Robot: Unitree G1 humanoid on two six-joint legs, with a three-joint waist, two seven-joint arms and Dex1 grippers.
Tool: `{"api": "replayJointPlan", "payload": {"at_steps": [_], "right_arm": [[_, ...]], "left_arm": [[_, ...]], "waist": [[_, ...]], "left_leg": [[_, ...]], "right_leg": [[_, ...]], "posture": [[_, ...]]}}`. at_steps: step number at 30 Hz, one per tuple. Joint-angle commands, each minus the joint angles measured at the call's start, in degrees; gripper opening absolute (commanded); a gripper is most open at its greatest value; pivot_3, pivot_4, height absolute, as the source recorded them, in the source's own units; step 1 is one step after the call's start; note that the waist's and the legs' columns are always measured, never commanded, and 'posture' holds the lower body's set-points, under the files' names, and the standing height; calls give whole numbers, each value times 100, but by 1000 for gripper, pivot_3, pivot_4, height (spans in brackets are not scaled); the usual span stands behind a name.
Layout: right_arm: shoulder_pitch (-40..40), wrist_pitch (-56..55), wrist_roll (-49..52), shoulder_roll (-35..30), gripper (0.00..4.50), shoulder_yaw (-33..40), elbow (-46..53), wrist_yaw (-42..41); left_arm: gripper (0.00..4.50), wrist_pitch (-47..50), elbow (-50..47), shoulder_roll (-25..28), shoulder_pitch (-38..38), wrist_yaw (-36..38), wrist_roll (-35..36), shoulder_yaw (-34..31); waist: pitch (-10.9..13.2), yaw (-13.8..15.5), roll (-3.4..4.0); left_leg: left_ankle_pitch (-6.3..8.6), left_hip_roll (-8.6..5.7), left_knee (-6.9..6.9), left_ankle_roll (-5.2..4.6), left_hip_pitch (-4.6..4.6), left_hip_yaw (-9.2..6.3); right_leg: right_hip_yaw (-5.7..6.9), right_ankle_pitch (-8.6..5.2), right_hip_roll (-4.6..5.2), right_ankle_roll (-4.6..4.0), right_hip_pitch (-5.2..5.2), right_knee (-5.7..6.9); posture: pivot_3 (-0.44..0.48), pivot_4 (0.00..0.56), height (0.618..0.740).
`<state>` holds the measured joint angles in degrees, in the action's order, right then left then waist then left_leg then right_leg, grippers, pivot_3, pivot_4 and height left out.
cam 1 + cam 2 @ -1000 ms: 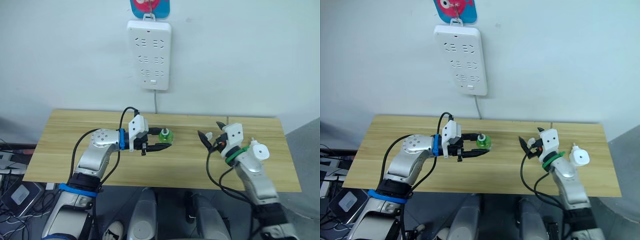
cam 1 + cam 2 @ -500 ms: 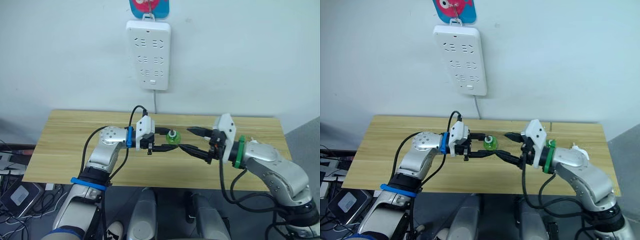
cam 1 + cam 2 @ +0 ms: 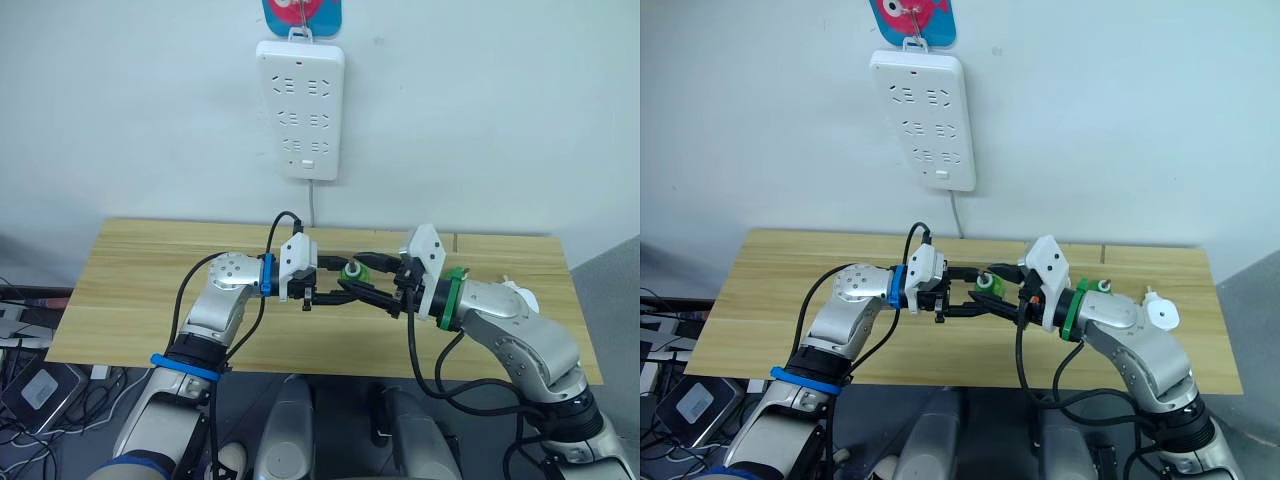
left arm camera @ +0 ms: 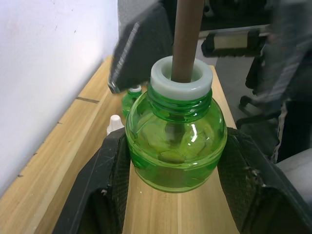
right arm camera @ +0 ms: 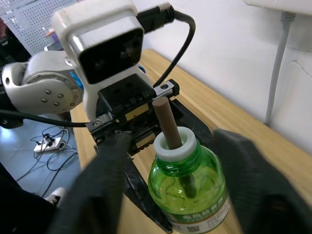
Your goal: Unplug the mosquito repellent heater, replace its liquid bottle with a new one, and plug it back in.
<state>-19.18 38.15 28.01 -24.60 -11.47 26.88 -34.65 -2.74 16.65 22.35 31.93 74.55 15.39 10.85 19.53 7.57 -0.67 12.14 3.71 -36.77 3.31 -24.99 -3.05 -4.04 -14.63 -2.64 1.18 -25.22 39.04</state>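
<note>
Two black fingers of the left hand [image 3: 338,289] pinch its liquid bottle [image 4: 175,141], glossy green; right hand [image 3: 372,284] seemingly spread.

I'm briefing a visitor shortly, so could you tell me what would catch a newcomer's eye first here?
Mid-table, the left claw is shut on a green bottle with a brown wick, while the right claw is open around it from the other side. Above, a white power strip hangs on the wall, nothing plugged in.
</note>
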Motion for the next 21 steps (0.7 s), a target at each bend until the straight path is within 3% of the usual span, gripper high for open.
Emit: {"api": "replayJointPlan", "payload": {"at_steps": [1, 3, 9, 13, 16, 21], "right_arm": [[-39, -182, -159, 40, 1359, -89, 33, -13], [-36, -219, -217, 50, 870, -108, 20, -30], [35, -142, -35, 206, 885, 210, 101, 105], [167, 403, 593, 590, 885, 1019, 125, 678], [209, 1099, 1667, 1173, 885, 1962, 136, 1626], [125, 1551, 4423, 2071, 885, 3204, 1, 3867]], "left_arm": [[2212, -53, -109, -43, 15, 8, 56, -4], [2212, -38, -112, -59, 20, -12, 58, -5], [2212, 290, -203, -95, -14, -129, 170, -68], [3531, 542, -624, -265, -240, -574, 394, -278], [4462, 712, -1176, -562, -568, -1253, 437, -391], [4500, 675, -1814, -1234, -940, -2348, 272, -373]], "waist": [[0, 0, 0], [0, -1, 0], [0, -2, 0], [-1, -3, -2], [-2, -4, -3], [-1, -14, -3]], "left_leg": [[0, 0, 0, 0, 0, 0], [0, 0, 0, 0, 0, 0], [0, 0, 0, 0, 0, 0], [0, 0, -1, 1, 0, 0], [0, 1, -2, 1, 0, 0], [-2, -1, -1, 3, 0, -2]], "right_leg": [[0, 0, 0, 0, 0, 0], [0, 0, 0, 0, 0, 0], [0, 0, 0, 0, 0, 1], [0, 0, 1, 0, 1, 3], [-1, 1, 4, 0, 3, 3], [0, 2, 10, 0, 4, 6]], "posture": [[307, 297, 740], [307, 297, 740], [306, 301, 740], [292, 307, 740], [282, 307, 740], [271, 310, 740]]}}
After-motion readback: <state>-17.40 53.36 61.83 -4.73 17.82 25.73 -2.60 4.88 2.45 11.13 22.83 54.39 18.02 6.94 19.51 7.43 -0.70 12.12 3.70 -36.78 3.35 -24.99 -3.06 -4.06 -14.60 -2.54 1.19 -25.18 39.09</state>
